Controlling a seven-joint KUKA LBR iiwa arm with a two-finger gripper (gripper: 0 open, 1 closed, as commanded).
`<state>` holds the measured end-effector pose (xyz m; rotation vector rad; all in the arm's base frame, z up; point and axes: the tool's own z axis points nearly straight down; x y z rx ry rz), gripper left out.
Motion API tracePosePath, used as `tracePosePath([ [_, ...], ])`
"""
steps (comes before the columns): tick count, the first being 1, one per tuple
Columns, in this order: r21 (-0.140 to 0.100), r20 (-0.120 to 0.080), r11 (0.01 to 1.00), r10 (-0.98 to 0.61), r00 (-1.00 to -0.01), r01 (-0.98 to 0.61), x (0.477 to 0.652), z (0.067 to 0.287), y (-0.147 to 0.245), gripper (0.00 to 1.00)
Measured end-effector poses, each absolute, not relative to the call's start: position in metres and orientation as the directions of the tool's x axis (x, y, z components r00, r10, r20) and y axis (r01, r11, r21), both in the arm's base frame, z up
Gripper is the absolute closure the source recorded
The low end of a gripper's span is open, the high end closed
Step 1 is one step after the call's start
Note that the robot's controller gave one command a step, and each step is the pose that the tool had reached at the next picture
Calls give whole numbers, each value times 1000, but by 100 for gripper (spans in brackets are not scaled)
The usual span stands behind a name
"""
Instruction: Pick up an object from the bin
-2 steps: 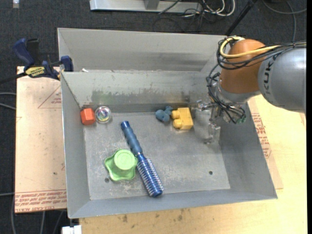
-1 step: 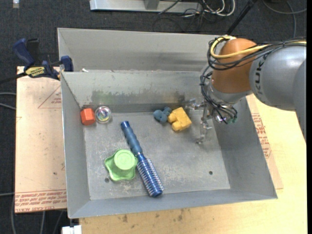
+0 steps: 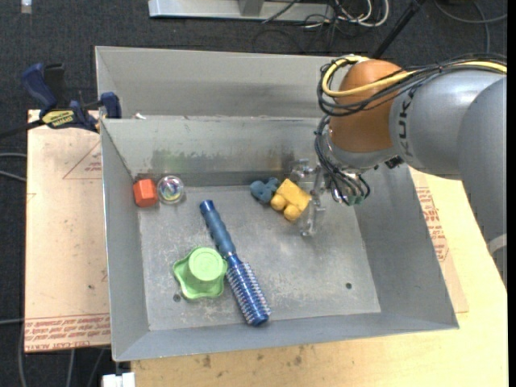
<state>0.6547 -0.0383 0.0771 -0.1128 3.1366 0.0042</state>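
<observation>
My gripper hangs low in the back right part of the bin, its tip close to the floor. Just left of it lies a yellow blocky toy, touching or nearly touching the gripper's side. A small grey-blue lumpy thing rests against the yellow toy's left end, by the back wall. Nothing shows held in the gripper.
A blue hairbrush lies slantwise in the middle, with a green cup against its left. An orange block and a shiny clear ball sit in the back left corner. The arm with its orange cover reaches in from the right.
</observation>
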Motion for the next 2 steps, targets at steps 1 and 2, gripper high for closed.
tracePosePath([
  [1, 2, -3, 983, -184, -983, -184, 655, 70, 12, 0],
  [2, 1, -5, 984, -180, -984, -180, 656, 72, 9, 100],
])
